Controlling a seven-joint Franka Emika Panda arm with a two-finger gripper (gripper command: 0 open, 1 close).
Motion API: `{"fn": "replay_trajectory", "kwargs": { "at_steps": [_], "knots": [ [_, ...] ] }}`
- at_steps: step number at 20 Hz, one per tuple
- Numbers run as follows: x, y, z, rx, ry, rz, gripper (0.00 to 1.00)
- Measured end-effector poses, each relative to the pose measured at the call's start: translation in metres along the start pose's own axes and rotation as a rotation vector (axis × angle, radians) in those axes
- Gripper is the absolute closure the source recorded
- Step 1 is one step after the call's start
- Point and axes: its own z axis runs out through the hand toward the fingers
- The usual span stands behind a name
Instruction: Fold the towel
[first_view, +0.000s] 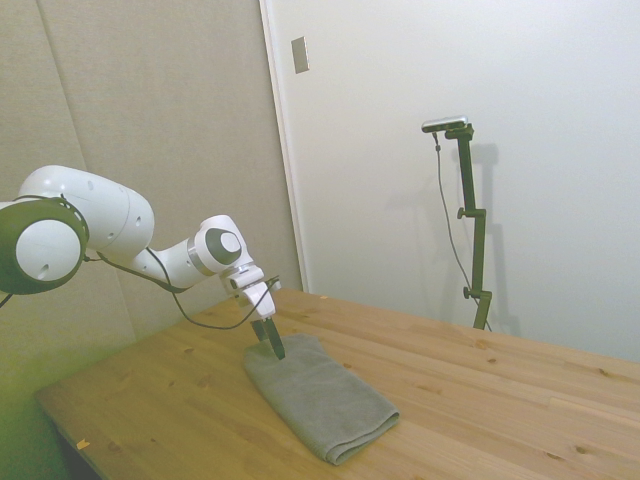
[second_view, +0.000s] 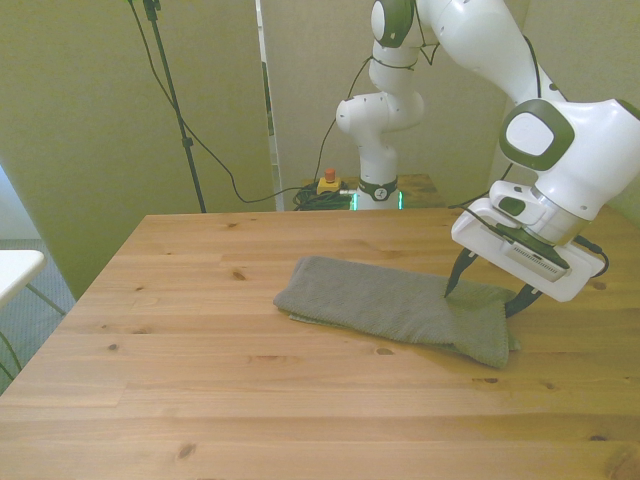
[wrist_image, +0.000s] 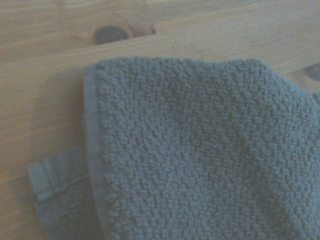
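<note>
The grey towel (first_view: 322, 400) lies flat on the wooden table (first_view: 500, 400) as a long doubled strip. In the front view the towel (second_view: 380, 300) runs from the table's middle toward the front view's right. My gripper (second_view: 481, 303) is down at that right end, open, one finger on the cloth and the other at its outer edge. From the side, the gripper (first_view: 275, 348) touches the towel's far end. The wrist view shows the towel's (wrist_image: 200, 150) rounded corner over a lower layer's hemmed corner (wrist_image: 45, 182), on bare wood.
A yellow box with a red button (second_view: 329, 182) and cables sit behind the table by the robot's base. A white object (second_view: 15, 265) pokes in at the front view's left edge. A small orange scrap (first_view: 83, 443) lies near the table's corner.
</note>
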Motion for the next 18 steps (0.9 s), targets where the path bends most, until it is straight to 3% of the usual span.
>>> {"fn": "replay_trajectory", "kwargs": {
  "at_steps": [18],
  "knots": [
    [0.007, 0.014, 0.008, 0.001, -0.009, 0.003, 1.0]
  ]
}}
